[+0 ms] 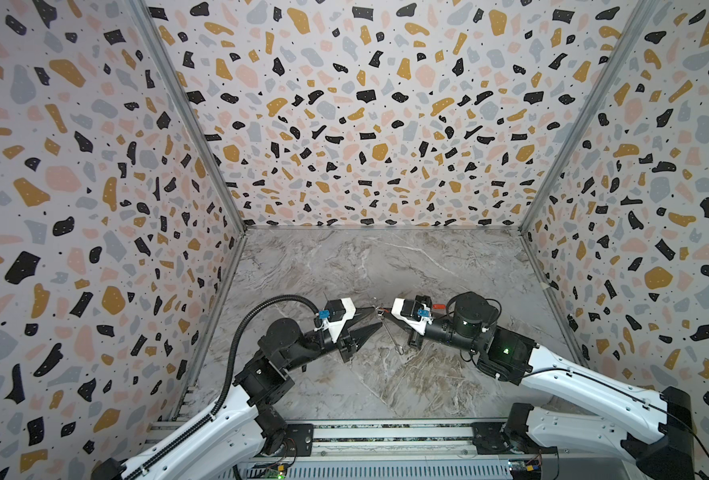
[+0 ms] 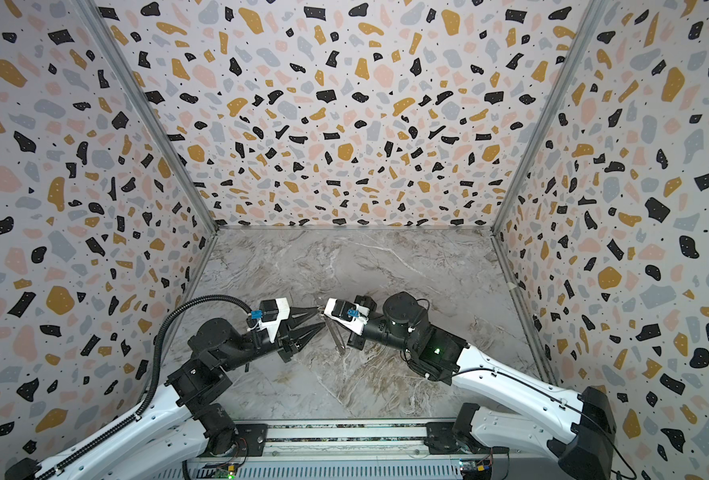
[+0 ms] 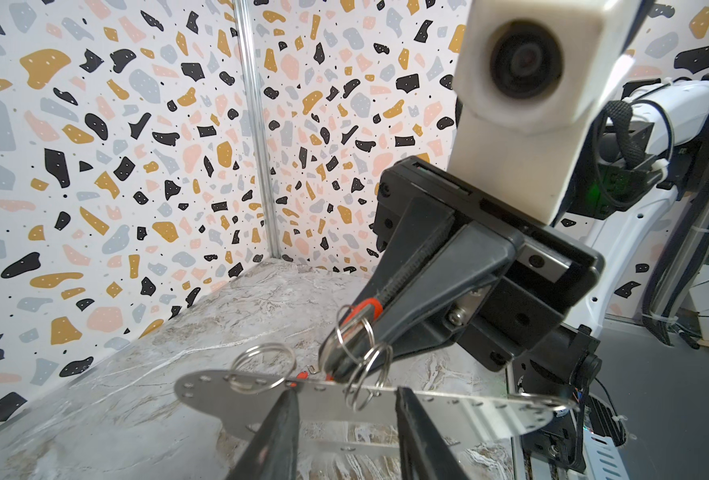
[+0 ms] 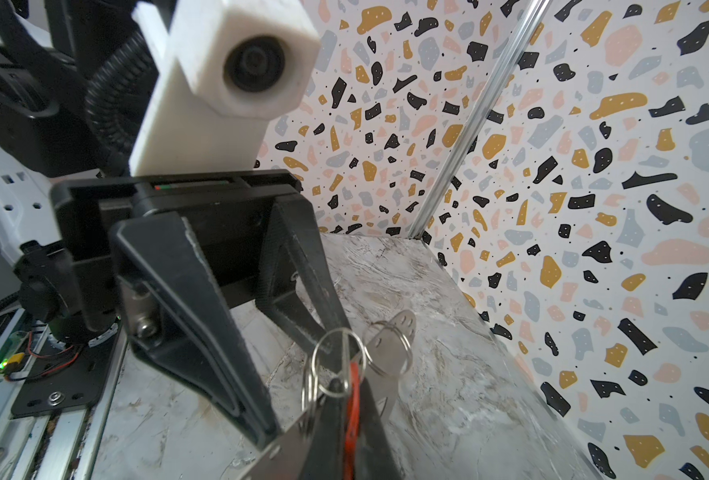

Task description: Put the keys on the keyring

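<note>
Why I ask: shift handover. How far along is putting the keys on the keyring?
Roughly halfway, I'd judge. Done: a split ring of one key looks looped round the keyring. In hand: the right tool is shut on that key's red tag; the left tool, jaws apart, sits at the keyring. Left: the second key lies loose beyond the right tool.

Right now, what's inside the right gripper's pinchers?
A key's red tag sits between the right gripper's shut fingers, with silvery wire rings hanging at their tips. The fingers hide most of the tag, and the key's metal part can't be seen.
</note>
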Robot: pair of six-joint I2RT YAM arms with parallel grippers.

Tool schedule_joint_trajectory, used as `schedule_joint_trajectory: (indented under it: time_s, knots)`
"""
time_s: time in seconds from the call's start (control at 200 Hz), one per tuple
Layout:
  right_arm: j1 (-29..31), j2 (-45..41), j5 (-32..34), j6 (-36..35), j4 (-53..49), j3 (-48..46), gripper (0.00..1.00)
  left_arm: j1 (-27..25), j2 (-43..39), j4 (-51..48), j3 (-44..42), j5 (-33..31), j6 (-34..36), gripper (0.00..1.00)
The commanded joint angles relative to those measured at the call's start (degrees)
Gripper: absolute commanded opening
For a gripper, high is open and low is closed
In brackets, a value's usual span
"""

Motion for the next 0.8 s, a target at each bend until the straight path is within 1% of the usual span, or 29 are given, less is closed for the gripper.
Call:
schedule_joint_trajectory:
  time_s: [0.0, 0.245, 0.616, 0.731, 0.791]
  knots:
    - [-0.1, 0.1, -2.1, 0.4, -0.4, 2.3, 0.00, 0.2, -0.9, 4.2, 2.6, 1.8, 1.1, 0.38]
    - [-0.2, 0.2, -2.9, 0.4, -0.3, 2.4, 0.00, 0.2, -0.2, 4.2, 2.7, 3.3, 1.1, 0.35]
    - [-0.4, 0.9, -2.0, 0.7, -0.1, 3.0, 0.00, 0.2, 0.8, 4.4, 3.0, 4.7, 1.1, 0.07]
    - [-0.7, 0.8, -1.1, 1.0, 0.2, 3.0, 0.00, 0.2, 0.6, 3.5, 3.1, 4.7, 1.4, 0.02]
    - [-0.9, 0.8, -0.9, 1.2, 0.3, 3.0, 0.00, 0.2, 0.5, 3.1, 3.2, 4.5, 1.5, 0.01]
